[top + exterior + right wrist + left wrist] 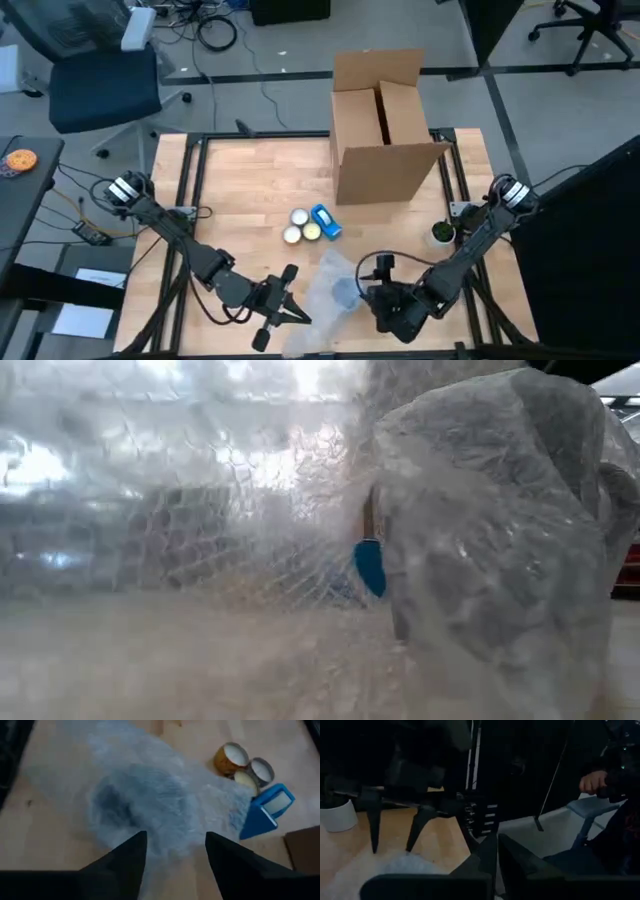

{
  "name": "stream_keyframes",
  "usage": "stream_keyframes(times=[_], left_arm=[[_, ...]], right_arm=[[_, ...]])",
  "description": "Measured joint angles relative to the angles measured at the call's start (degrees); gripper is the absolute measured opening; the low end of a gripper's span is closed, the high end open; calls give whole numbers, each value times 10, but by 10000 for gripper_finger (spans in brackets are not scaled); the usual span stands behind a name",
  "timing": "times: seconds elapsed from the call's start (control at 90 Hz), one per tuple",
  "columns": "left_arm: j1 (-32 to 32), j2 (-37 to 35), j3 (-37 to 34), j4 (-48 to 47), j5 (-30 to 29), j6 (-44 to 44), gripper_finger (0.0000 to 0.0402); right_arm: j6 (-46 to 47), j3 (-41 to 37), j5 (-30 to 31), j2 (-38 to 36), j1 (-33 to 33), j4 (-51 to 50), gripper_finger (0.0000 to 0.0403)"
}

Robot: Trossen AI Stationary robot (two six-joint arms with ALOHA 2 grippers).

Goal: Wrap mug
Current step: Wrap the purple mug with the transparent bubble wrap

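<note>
**Mug half bundled, wrap not yet closed**

The mug [117,805] lies near the front edge of the table [240,180], showing only as a dark shape under a loose sheet of bubble wrap [335,285]. The sheet covers it (the low view shows it heaped over a rounded bulk) but spreads out flat around it, so by my reading the folding and tucking remain to be done.

The right gripper [175,852] hangs just above the covered mug with its fingers spread wide and nothing between them. The left gripper [290,310] sits at the near left edge of the sheet; its fingers look close together in its own wrist view, gripping nothing I can make out.

Farther back stand three small round tins [303,226], a blue tape dispenser [325,221] and an open cardboard box [385,130], the last two probably meant for sealing and packing later.
</note>
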Motion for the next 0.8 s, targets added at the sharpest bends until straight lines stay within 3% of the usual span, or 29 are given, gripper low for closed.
stream_keyframes(times=[0.322, 0.556, 0.8], left_arm=[[0, 0, 0, 7, 1, -1, 0], [-1, 0, 0, 8, 1, -3, 0], [-1, 0, 0, 8, 1, -4, 0]], right_arm=[[-176, 0, 2, 42, -48, 10, 104], [-274, 1, 12, 55, -61, 63, 12], [-290, 21, 13, 43, -54, 62, 11]])
